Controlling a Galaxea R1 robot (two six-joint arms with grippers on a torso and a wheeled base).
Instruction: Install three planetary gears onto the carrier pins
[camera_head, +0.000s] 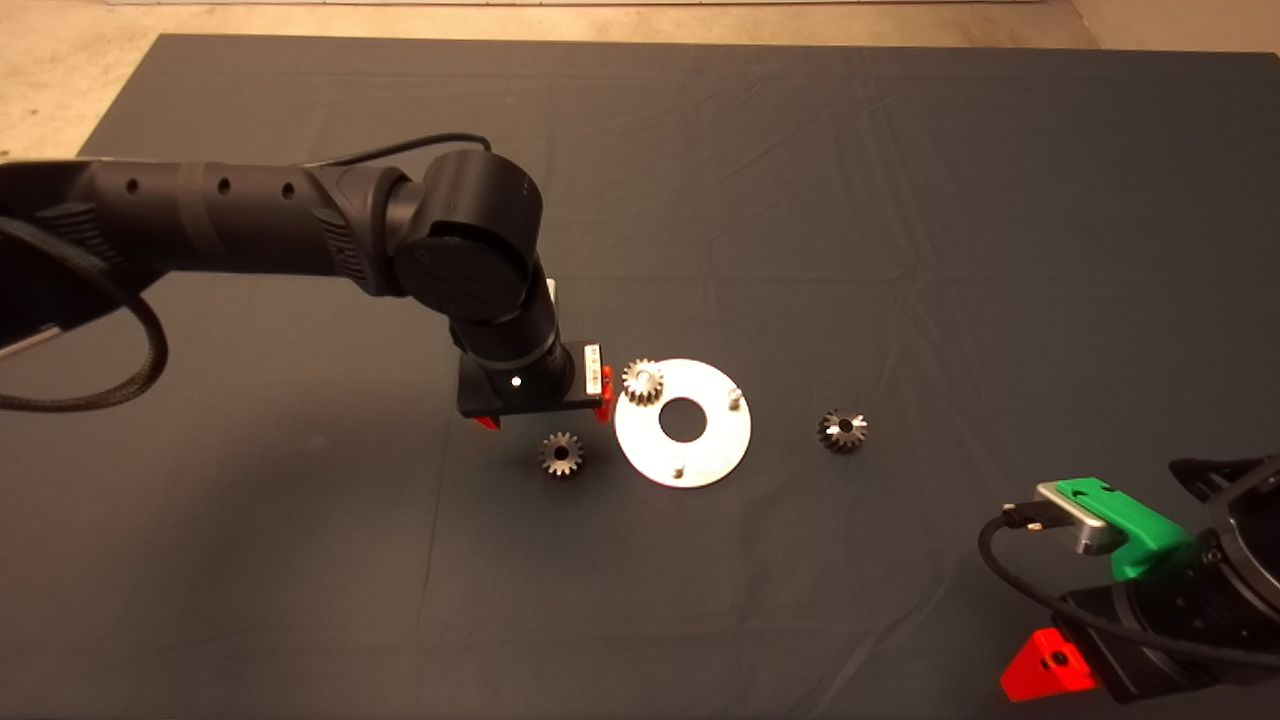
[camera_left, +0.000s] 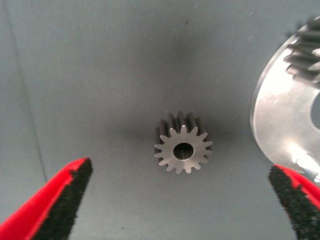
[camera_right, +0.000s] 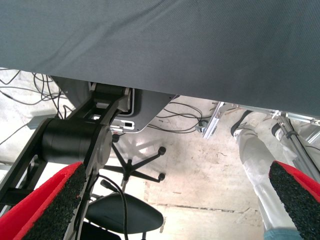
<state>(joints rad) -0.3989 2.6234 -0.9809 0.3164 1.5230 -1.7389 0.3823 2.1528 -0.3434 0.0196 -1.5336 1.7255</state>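
A round silver plate lies mid-mat with a large centre hole. One silvery planetary gear sits on its far-left carrier pin; two bare carrier pins stand upright. A second silvery gear lies flat on the mat just left of the plate. My left gripper hovers over it, open, its fingertips wide on either side and touching nothing. A darker gear rests on the mat right of the plate. My right gripper waits open at the lower right.
The plate's edge and the mounted gear show close beside the left gripper. Past the mat's edge, the right wrist view shows floor, cables, an office chair and a person's leg.
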